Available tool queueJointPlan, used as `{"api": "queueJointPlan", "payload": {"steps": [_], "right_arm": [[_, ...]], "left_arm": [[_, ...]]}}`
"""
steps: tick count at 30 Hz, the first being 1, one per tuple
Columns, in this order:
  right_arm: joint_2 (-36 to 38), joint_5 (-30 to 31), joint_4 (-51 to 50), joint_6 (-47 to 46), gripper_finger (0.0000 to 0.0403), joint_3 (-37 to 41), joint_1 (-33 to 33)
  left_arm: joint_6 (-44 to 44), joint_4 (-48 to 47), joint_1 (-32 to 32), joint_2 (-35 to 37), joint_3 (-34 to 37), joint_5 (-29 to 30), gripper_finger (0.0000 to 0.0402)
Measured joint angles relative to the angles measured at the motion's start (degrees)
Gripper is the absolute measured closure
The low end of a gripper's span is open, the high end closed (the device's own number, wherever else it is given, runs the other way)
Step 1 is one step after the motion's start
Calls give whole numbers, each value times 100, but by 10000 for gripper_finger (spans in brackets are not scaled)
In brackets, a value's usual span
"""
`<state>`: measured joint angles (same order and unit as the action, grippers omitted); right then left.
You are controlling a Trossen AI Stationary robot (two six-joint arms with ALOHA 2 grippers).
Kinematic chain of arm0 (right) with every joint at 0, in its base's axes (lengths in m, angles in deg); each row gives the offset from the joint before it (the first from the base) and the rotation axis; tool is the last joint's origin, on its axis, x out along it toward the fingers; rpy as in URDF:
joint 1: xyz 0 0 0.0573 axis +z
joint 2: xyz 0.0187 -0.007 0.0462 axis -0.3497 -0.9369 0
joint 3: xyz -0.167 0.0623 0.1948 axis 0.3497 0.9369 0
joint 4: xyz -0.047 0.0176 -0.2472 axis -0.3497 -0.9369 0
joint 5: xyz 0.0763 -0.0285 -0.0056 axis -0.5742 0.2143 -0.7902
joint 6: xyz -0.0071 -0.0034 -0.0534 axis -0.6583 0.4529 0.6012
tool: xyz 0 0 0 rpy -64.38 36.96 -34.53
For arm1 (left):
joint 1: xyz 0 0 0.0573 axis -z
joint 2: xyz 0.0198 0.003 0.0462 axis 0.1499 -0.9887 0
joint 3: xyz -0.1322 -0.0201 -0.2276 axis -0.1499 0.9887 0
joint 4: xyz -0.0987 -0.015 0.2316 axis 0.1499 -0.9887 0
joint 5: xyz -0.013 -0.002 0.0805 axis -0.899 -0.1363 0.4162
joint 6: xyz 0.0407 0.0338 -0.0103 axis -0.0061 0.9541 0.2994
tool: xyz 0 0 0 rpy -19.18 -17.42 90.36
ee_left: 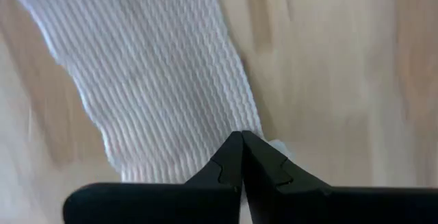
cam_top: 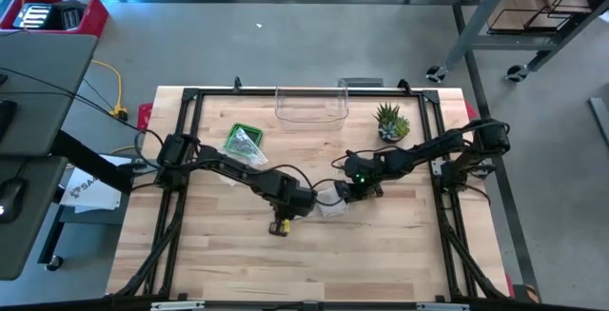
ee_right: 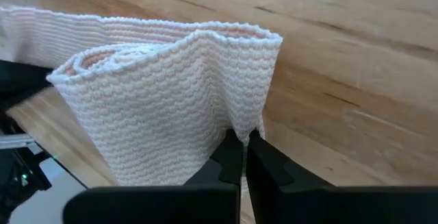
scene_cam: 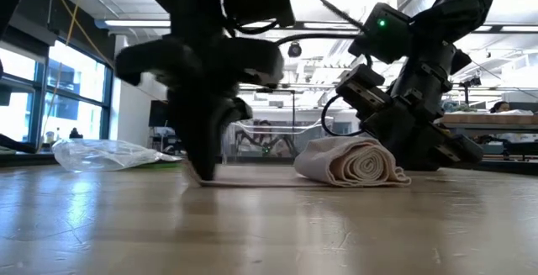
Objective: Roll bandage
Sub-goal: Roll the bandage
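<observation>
At the middle of a wooden table [cam_top: 219, 254], a partly rolled bandage [scene_cam: 353, 161] lies between two robot arms. The right gripper [ee_right: 243, 136] is clamped on the loose roll, while the left gripper [ee_left: 241, 136] pins the flat tail against the wood, fingers together. Rolling well likely means keeping the tail taut and edges aligned.

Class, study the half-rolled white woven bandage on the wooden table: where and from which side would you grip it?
Grip the white woven bandage by its rolled coil, coming down from above. The coil lies on its side with its spiral end showing, so a claw can span it there. The flat tail lies too thin on the wooden table.
</observation>
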<state>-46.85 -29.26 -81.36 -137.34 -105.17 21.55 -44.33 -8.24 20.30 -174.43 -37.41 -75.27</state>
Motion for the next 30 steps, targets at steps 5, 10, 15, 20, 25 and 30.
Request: {"api": "queueJointPlan", "payload": {"steps": [5,10,15,20,25,30], "right_arm": [[-2,109,9,-211,403,0,83],[-4,114,12,-224,403,4,159],[-7,118,19,-222,403,4,160],[-7,121,32,-208,403,7,160],[-9,122,59,-202,403,9,160],[-11,118,118,-203,403,14,160]], "left_arm": [[247,-414,-62,51,0,34,401],[268,-638,-196,351,0,54,401],[247,-743,-323,786,-4,104,401],[-215,-65,-391,857,-7,143,401],[-534,1049,-345,759,-11,50,401],[-896,1203,-337,404,-21,-43,401]]}}
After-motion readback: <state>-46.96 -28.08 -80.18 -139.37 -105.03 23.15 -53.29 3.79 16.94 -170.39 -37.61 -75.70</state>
